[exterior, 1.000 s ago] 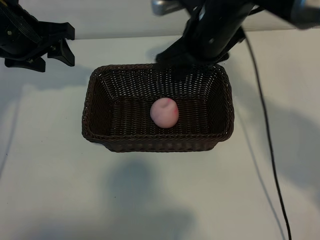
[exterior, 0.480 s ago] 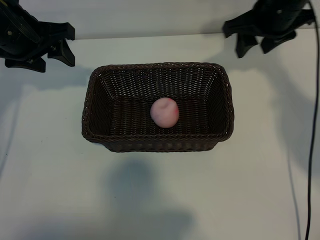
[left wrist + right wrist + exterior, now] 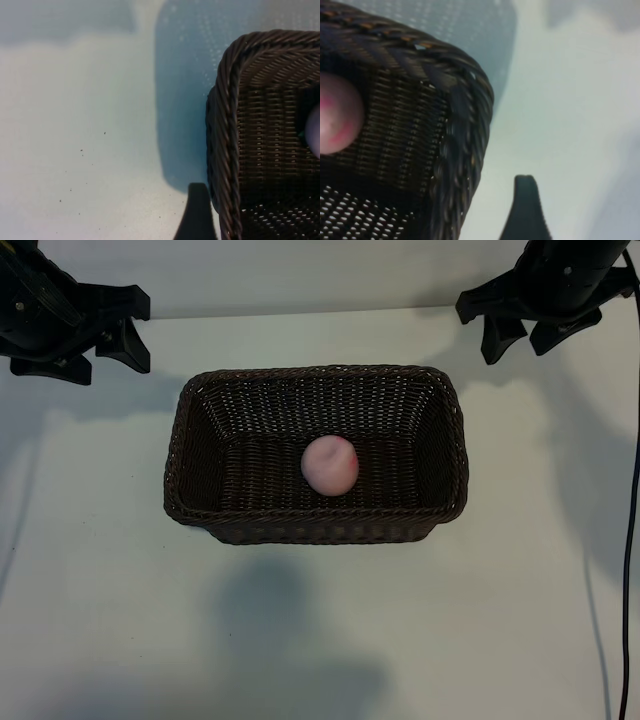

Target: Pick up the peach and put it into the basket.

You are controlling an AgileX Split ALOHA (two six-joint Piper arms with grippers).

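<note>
1. Already the peach (image 3: 329, 465) lies on the floor of the basket (image 3: 190, 465), a little right of the middle, touching no wall; judged from this, the placing is done.

2. The right gripper (image 3: 529, 332) hangs over the table (image 3: 320, 640) at the far right, just beyond the basket's far right corner, its fingers spread wide and holding nothing. In its wrist view that corner and the peach are off to the left.

3. The left gripper (image 3: 100, 345) is parked at the far left, clear of the basket, fingers also wide apart and empty.

4. Risks, as a judgement only:
   - The right claw is near the braided rim. A sweep toward the left, or a drop, could catch the rim and drag or tip the basket, since light wicker probably slides easily on this smooth top.
   - If the basket were jolted, the round peach would likely roll against a wall; the sloping sides should keep it in unless the basket tips right over.
   - The cable (image 3: 632, 540) hanging at the right edge could snag as the arm pulls away.
</note>
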